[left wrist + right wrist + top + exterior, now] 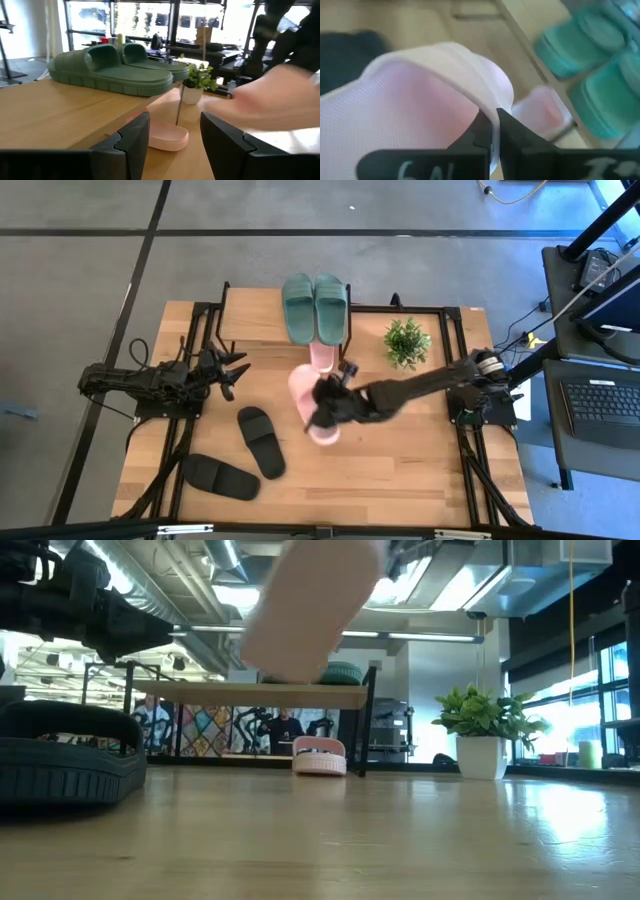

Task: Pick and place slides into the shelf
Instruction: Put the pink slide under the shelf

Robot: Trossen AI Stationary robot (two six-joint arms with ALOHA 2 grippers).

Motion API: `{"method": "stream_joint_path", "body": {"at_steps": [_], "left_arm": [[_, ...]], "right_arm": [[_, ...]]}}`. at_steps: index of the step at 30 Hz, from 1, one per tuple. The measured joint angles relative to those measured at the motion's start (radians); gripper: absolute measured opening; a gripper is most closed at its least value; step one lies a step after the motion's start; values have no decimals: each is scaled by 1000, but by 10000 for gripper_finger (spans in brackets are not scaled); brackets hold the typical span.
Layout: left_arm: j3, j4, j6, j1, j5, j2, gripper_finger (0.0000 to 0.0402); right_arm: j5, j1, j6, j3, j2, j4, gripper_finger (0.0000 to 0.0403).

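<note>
Floor [80, 310] was grey concrete with dark seam lines. Wooden tabletop [400, 470] carried a small potted plant [406, 342] in a white pot. A side desk with a laptop [603, 405] and cables stood right of the table. Low view showed ceiling ducts [190, 580], strip lights, and bright windows [590, 690] on the right.

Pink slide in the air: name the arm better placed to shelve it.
Right. Its tool is shut on the raised pink slide near the shelf; the left tool waits open and holds nothing.

Green slides [315, 305], pink slides [308, 402], black slides [261, 440].
</note>
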Motion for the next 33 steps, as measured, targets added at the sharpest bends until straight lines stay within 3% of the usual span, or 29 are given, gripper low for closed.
{"method": "stream_joint_path", "body": {"at_steps": [7, 15, 33], "left_arm": [[0, 0, 0, 0, -25, 0, 169], [0, 0, 4, 0, -27, 0, 169], [0, 0, 4, 0, -26, 0, 169]], "right_arm": [[18, -130, 98, -1, 150, 59, 15], [21, -201, -10, -1, 276, 302, 14], [21, -262, -2, -1, 331, 338, 24]]}}
